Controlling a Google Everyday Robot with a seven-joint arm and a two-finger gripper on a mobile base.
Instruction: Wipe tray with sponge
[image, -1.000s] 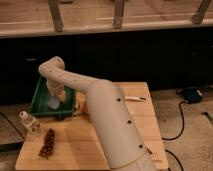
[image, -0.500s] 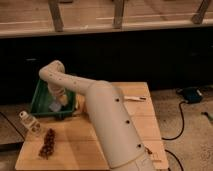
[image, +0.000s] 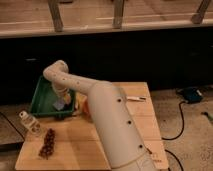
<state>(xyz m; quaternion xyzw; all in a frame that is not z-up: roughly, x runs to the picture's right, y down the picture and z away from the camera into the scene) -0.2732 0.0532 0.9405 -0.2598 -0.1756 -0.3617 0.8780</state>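
- The claw (image: 61, 98) was positioned inside the tray (image: 41, 97), whose green walls were seen around it; whether it was wide or narrow could not be told.
- The sponge (image: 59, 105) was found directly beneath the claw.
- A bottle (image: 29, 121) was placed left of and nearer than the claw, outside the tray.

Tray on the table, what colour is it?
Green. The camera view shows the tray with the hand reaching into it.

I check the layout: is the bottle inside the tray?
No, the bottle is on the table outside the tray, while the gripper is in the tray at the sponge.
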